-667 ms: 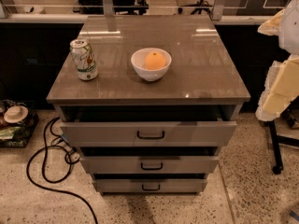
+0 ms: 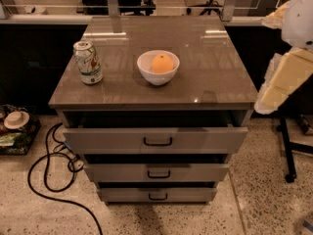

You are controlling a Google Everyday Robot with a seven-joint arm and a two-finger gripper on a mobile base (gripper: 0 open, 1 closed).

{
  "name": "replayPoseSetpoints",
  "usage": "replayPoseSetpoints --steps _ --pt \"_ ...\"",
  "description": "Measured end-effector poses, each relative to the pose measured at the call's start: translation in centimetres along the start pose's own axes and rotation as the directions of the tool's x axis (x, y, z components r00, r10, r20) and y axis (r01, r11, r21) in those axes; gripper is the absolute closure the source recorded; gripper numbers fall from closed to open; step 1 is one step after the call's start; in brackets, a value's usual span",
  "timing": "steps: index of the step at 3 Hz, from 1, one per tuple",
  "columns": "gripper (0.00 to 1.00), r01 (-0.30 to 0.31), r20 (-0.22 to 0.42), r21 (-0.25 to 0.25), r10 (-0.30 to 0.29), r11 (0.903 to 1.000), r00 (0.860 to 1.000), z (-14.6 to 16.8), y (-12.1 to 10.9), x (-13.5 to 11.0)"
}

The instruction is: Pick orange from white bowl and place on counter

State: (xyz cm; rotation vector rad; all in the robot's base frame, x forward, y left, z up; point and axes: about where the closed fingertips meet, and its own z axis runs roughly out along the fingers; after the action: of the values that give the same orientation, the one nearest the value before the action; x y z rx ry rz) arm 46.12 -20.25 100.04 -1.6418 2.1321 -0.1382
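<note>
Matte round orange (image 2: 163,63) in glossy white bowl (image 2: 157,77); gripper (image 2: 282,82) at R edge, grip unclear

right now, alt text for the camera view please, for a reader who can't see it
An orange sits in a white bowl near the middle of a grey-brown counter, with a green-and-white drink can standing apart to its left. Below, three drawers stand partly open; the robot's pale arm shows at the right edge, its gripper in view.
</note>
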Motion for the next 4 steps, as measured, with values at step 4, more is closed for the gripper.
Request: replayPoseSetpoints --steps 4 --pt "0.0 -0.024 0.152 0.147 0.001 0.9888 0.988 4.4 -11.5 -10.7"
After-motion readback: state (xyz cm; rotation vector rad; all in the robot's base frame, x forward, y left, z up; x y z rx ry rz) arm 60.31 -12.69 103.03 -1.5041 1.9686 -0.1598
